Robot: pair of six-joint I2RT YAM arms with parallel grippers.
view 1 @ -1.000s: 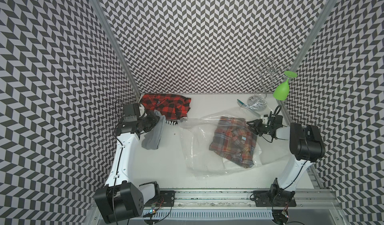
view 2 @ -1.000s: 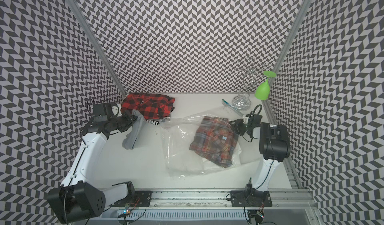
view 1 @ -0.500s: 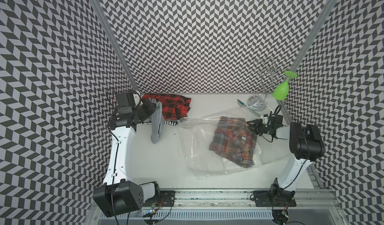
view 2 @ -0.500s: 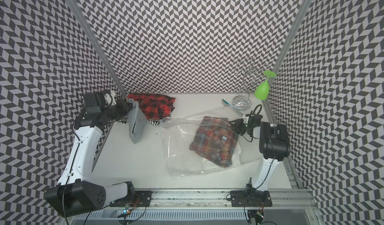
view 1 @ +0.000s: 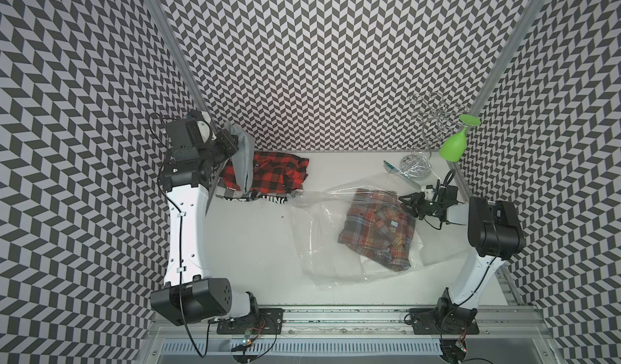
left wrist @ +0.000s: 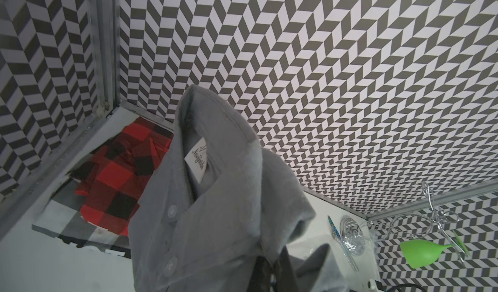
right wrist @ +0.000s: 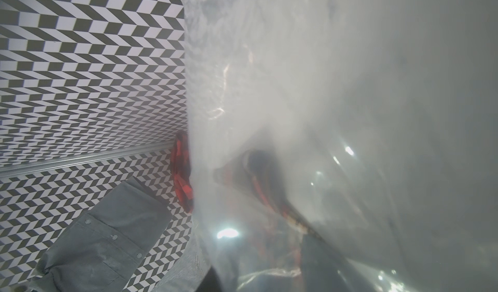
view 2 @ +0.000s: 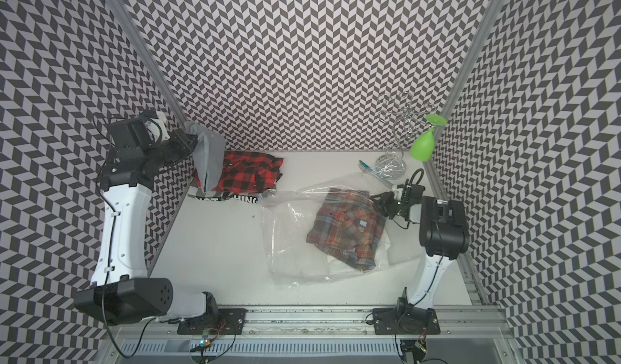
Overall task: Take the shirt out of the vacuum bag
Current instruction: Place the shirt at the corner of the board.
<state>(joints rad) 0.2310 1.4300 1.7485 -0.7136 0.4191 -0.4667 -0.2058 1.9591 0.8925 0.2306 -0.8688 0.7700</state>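
Bag (view 1: 336,231) | beside right gripper (view 1: 410,204), apparently pinching its edge

A grey buttoned collared shirt (left wrist: 221,196) hangs before a red-and-black checked flannel shirt (left wrist: 118,174) lying in the table's corner.

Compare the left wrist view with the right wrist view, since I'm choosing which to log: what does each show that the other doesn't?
Only the left wrist view shows the grey shirt's collar label, the green glass and the wire rack. Only the right wrist view shows the vacuum bag close up, with the plaid shirt blurred behind its plastic. Both show the grey shirt and the red checked shirt.
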